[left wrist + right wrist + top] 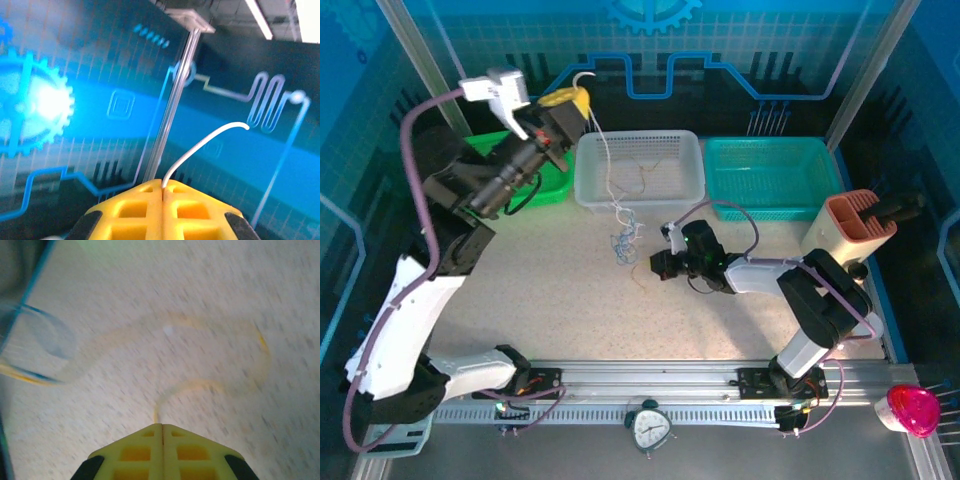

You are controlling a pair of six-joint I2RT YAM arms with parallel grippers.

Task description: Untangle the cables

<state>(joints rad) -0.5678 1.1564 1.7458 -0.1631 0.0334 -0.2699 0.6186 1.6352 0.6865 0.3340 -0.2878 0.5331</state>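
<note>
Yellow fingers (145,437) of right gripper (162,426) met flush, clenched on tan cable (215,386), which curled over speckled beige table (225,300); view blurred. Left gripper (163,186), held high, pinched white cable (200,145) against blue circuit-pattern backdrop (100,110). Overhead view alone showed that strand hanging past clear mesh basket (640,165) to small blue tangle (625,240) on table.

a robot lab cell: blue circuit-print walls (770,40), aluminium rail (650,383)
</note>
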